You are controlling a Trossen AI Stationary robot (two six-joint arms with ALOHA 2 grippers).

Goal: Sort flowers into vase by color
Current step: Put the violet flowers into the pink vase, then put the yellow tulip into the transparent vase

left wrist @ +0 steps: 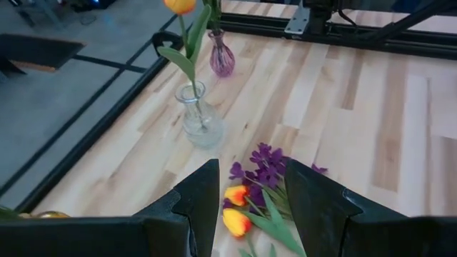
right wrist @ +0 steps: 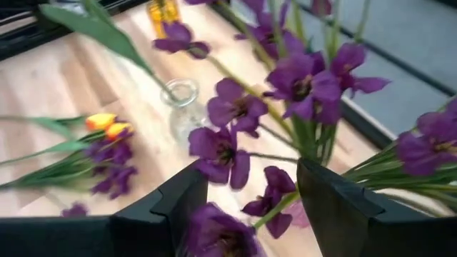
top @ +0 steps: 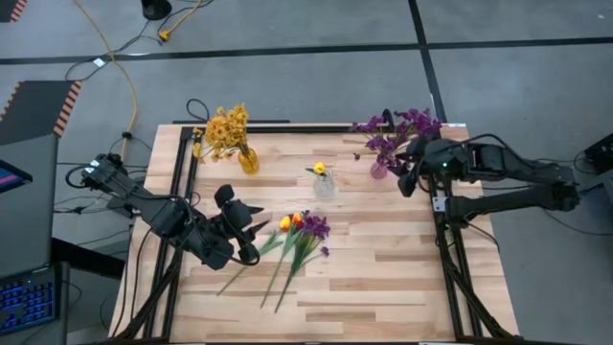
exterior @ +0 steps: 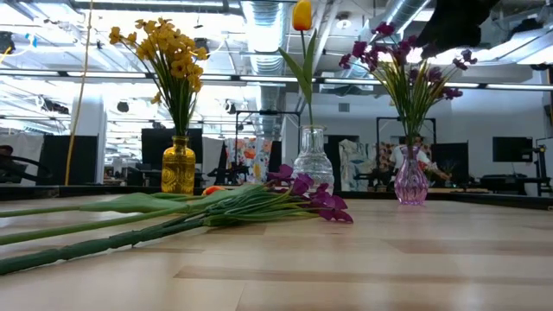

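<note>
On the table (top: 402,278), light, limp-stemmed flowers (top: 299,235) lie loose; left end effector (top: 251,230), fingers apart, suits mid-stem grasp.

light: bright, even — low view backlit, ceiling glare | right wrist foreground blurred
</note>
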